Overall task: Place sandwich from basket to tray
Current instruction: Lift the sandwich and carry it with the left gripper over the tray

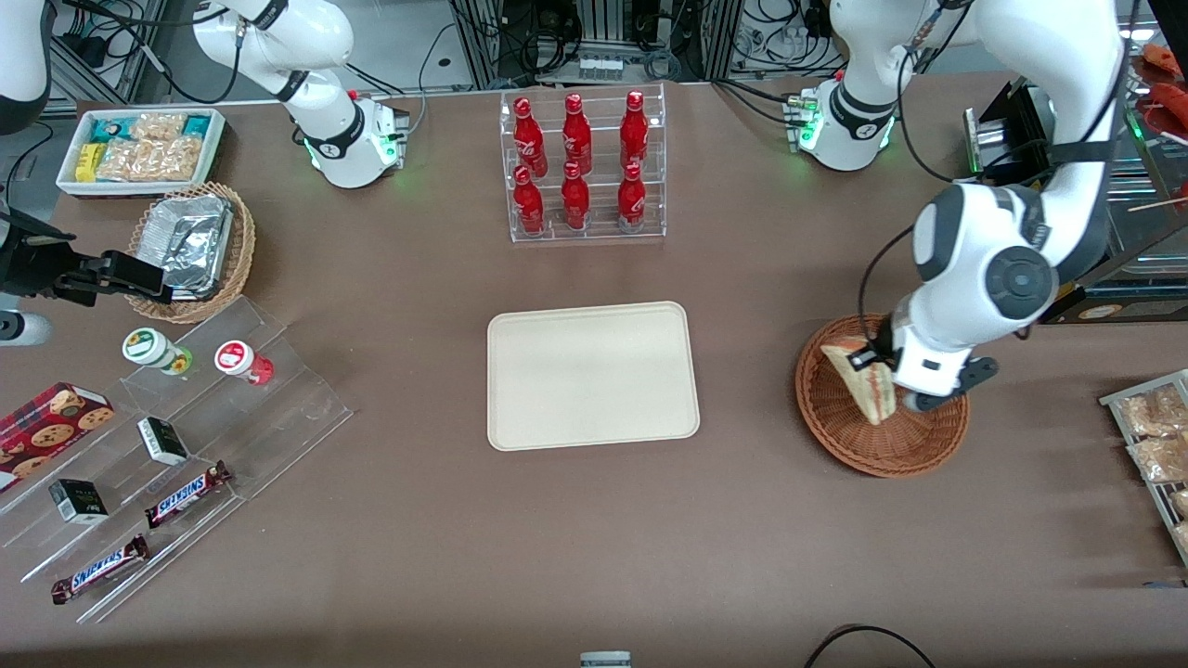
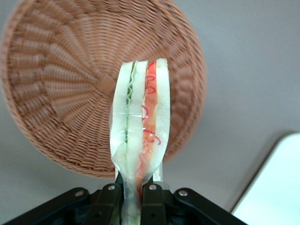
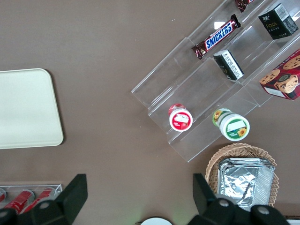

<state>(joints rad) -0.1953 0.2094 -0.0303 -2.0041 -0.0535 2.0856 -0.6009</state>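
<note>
Above basket (image 1: 882,408), gripper (image 2: 133,197) clamping sandwich (image 2: 140,136)

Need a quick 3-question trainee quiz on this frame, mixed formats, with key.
1. True or false: the sandwich is lying flat in the basket.
2. Multiple choice: what is on the tray? A) the sandwich B) a bottle C) nothing
3. Fill in: the left arm's tool is shut on the ____.

Key:
1. False. The tool grips it by one end, and it hangs above the basket.
2. C.
3. Sandwich. In the wrist view the fingers pinch its wrapped end, with the basket below and a corner of the tray in sight.
</note>
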